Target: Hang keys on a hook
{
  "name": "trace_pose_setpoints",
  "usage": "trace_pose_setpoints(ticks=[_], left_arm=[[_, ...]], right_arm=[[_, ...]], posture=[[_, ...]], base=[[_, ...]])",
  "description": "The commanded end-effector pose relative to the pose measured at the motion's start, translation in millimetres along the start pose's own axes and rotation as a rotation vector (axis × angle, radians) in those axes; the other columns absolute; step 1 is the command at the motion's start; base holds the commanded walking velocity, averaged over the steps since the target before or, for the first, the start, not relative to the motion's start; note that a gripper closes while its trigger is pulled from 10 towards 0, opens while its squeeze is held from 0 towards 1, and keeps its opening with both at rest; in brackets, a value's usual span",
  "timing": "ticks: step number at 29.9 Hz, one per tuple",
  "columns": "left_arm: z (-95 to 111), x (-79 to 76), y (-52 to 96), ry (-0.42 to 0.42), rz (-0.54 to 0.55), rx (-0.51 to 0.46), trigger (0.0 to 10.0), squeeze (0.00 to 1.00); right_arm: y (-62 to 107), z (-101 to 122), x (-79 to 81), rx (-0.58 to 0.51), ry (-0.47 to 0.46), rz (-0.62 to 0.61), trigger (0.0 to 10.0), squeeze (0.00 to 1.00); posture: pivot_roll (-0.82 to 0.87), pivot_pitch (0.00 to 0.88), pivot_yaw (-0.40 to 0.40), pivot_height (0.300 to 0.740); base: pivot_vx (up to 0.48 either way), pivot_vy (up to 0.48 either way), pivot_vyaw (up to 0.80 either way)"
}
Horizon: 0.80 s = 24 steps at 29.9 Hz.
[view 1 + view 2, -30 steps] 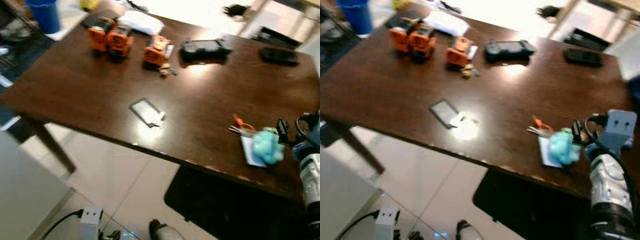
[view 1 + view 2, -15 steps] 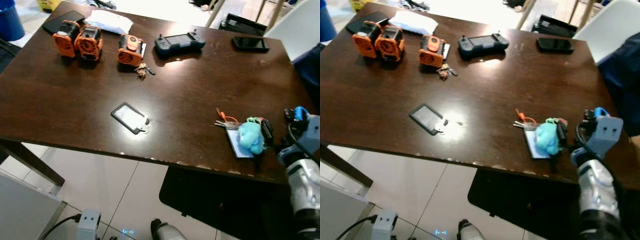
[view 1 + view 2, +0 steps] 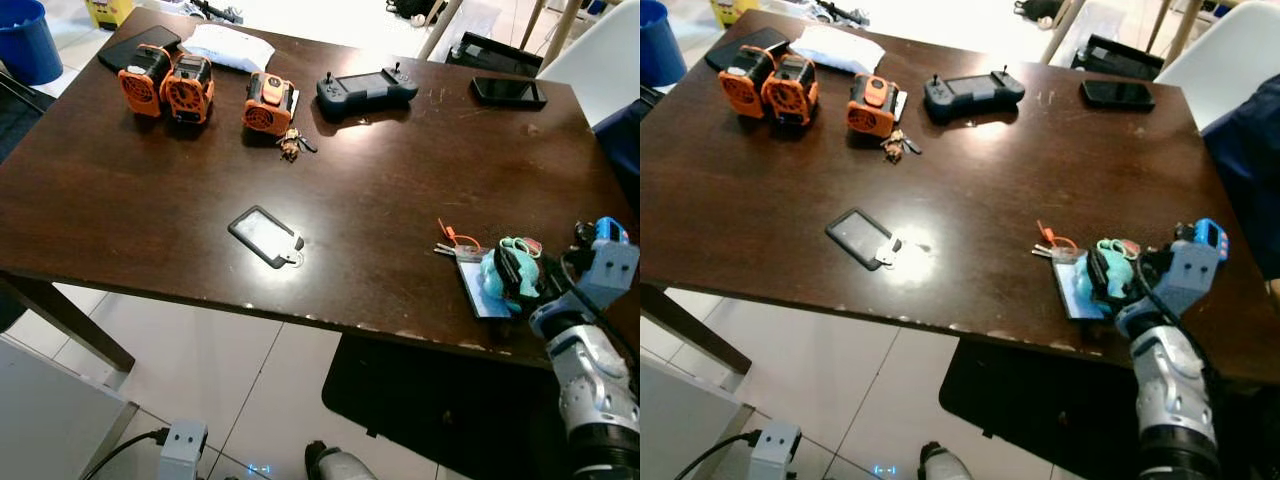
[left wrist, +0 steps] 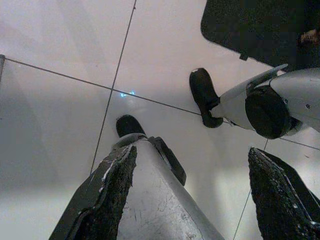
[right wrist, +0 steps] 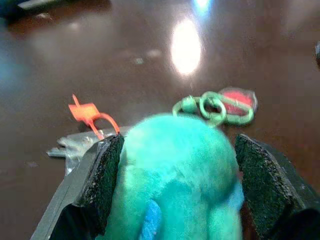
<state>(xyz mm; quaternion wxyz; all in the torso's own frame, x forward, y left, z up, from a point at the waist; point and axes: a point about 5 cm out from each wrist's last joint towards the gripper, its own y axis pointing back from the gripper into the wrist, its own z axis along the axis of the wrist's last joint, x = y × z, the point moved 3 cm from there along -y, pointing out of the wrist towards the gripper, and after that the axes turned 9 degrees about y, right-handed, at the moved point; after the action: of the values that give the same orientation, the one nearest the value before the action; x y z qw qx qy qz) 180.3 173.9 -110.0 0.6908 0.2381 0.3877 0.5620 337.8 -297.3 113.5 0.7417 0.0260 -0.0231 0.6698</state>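
A dark wooden bench (image 3: 150,200) holds the keys (image 3: 455,248) near its front right edge, tied to a fluffy teal toy (image 5: 175,170) and a green clip (image 5: 207,106). The right gripper (image 5: 177,187) has its jaws spread either side of the toy, close but not clearly pressing. The left gripper (image 4: 192,195) hangs idle over the floor, jaws apart. Risks: squeezing soft plush may slip, the dangling keys could snag, and no hook is in sight.
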Motion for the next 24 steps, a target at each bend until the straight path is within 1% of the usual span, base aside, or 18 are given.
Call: trace_pose_setpoints(ticks=[1,6,10,11,12,13,20,24], left_arm=[[-19,-2.2,3.3,0.007,-0.007,0.058,10.0,0.0],[-21,-1.4,4.2,0.003,-0.006,0.065,10.0,0.0],[-22,-1.5,4.5,0.0,-0.007,0.066,10.0,0.0],[-22,-1.4,4.5,-0.004,-0.007,0.066,10.0,0.0],[-22,-1.3,4.6,-0.006,-0.008,0.066,10.0,0.0],[-22,-1.3,4.6,-0.009,-0.009,0.066,10.0,0.0],[-21,-1.3,4.7,-0.03,-0.016,0.071,10.0,0.0],[-21,-1.5,4.7,-0.041,-0.019,0.071,10.0,0.0]], right_arm=[[6.8,-11,-7.2,0.038,-0.029,-0.03,10.0,0.0],[6.6,-13,-10.2,0.074,-0.008,-0.052,10.0,0.0],[6.5,-18,-11.4,0.116,0.018,-0.073,10.0,0.0],[6.0,-19,-10.6,0.123,0.025,-0.075,2.9,0.0],[5.6,-19,-9.9,0.125,0.027,-0.076,2.9,0.0],[5.2,-20,-8.5,0.126,0.026,-0.073,0.0,0.0],[4.7,-19,-5.0,0.126,0.045,-0.063,0.0,0.0],[5.2,-17,-6.3,0.116,0.064,-0.068,0.0,0.0]], posture=[[-0.11,0.131,-0.008,0.74],[-0.11,0.134,-0.008,0.74],[-0.11,0.134,-0.008,0.74],[-0.1,0.137,-0.006,0.74],[-0.1,0.137,-0.006,0.74],[-0.1,0.137,-0.007,0.74],[-0.1,0.139,-0.004,0.74],[-0.1,0.14,-0.001,0.74]], base=[[0.0,0.0,0.0],[0.0,0.0,0.0],[0.0,0.0,0.0],[0.0,0.0,0.0],[0.0,0.0,0.0],[0.0,0.0,0.0],[0.0,0.0,0.0],[0.0,0.0,0.0]])
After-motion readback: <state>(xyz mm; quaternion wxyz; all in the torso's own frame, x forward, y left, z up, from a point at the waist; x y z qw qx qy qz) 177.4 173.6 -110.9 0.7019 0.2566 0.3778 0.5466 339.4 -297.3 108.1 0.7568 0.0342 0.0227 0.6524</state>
